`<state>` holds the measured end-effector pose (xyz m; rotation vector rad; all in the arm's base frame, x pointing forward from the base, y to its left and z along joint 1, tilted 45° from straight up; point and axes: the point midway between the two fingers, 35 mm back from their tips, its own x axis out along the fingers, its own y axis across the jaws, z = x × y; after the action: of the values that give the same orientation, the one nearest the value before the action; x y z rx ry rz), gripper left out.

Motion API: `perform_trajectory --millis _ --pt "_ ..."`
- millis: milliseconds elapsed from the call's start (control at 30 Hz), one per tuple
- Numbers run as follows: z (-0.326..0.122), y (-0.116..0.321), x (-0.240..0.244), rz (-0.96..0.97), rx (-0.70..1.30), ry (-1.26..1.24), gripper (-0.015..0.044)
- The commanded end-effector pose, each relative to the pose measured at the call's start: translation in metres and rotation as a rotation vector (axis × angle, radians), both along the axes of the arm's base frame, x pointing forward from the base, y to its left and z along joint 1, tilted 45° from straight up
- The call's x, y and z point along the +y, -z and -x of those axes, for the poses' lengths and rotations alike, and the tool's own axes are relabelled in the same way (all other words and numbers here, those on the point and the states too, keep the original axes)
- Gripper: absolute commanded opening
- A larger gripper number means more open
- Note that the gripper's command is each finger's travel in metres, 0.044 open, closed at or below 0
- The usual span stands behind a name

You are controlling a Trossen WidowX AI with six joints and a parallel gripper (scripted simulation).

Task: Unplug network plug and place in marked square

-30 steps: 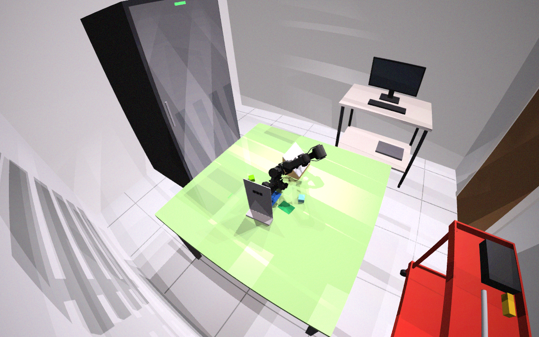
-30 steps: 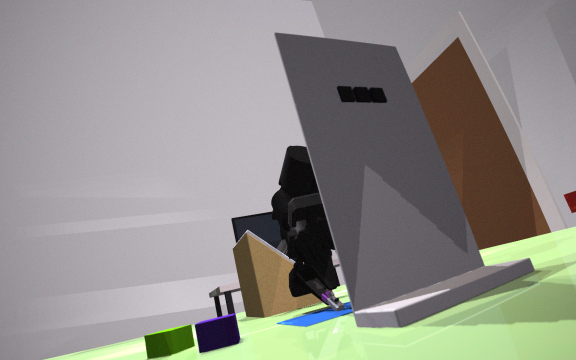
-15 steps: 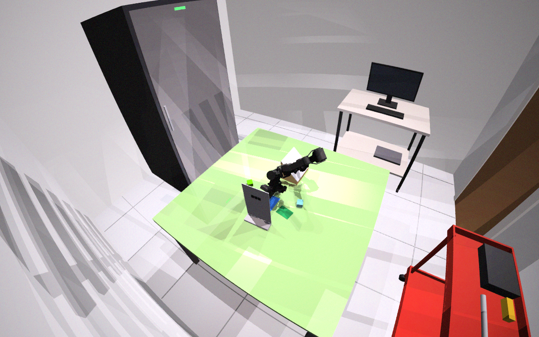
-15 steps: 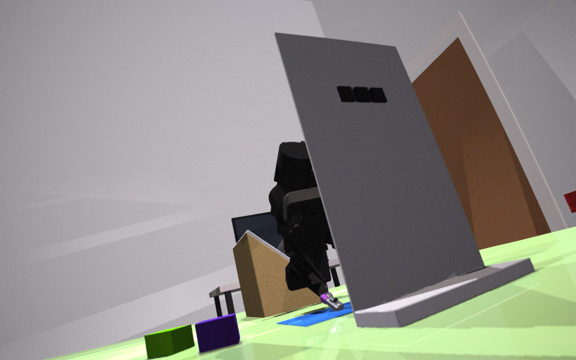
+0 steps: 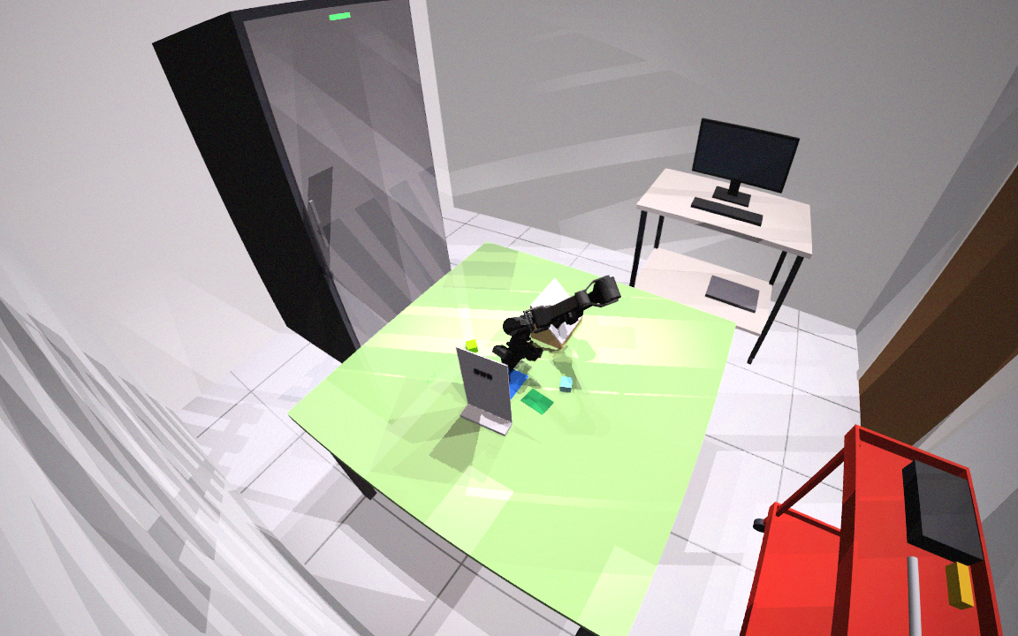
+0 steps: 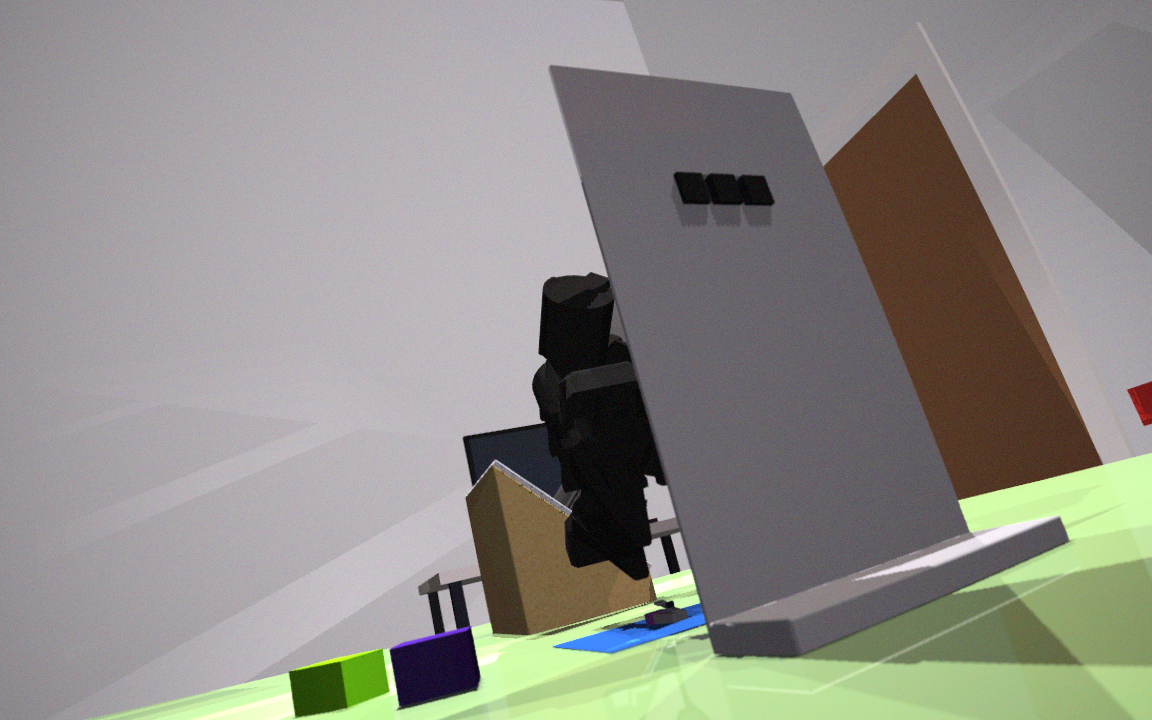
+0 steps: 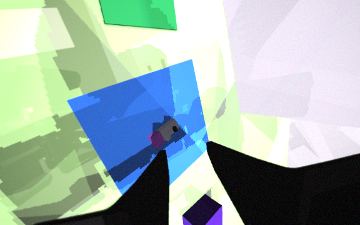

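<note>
The plug (image 6: 665, 616) (image 7: 167, 129), grey with a purple end, lies on the blue square (image 5: 518, 385) (image 6: 607, 641) (image 7: 105, 109). In the wrist view it lies slanted, wholly inside the square's outline. My gripper (image 6: 620, 565) (image 7: 186, 150) is open with nothing between its fingers. It hangs a little above the plug, with a gap visible in the exterior view. The upright grey panel (image 5: 485, 399) (image 6: 786, 358) stands beside the square and hides part of it in the top and exterior views. The panel's socket face is hidden; black blocks (image 6: 723, 188) show on its back.
A green square (image 5: 536, 401) (image 7: 139, 12) lies near the blue one. A cyan cube (image 5: 565, 384), a lime block (image 5: 471, 345) (image 6: 338, 682) and a purple block (image 6: 435, 667) (image 7: 202, 210) stand on the table. A brown box (image 6: 508, 555) with a sloping white top stands behind the gripper.
</note>
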<state>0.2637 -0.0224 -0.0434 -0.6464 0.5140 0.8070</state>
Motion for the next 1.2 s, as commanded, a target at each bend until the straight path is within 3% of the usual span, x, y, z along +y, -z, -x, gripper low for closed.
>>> perform_trajectory --millis 0,1167 --pt "-0.001 -0.004 -0.003 0.003 -0.009 -0.004 0.0156" --pt "-0.001 -0.029 -0.034 0.009 -0.003 -0.005 0.0156"
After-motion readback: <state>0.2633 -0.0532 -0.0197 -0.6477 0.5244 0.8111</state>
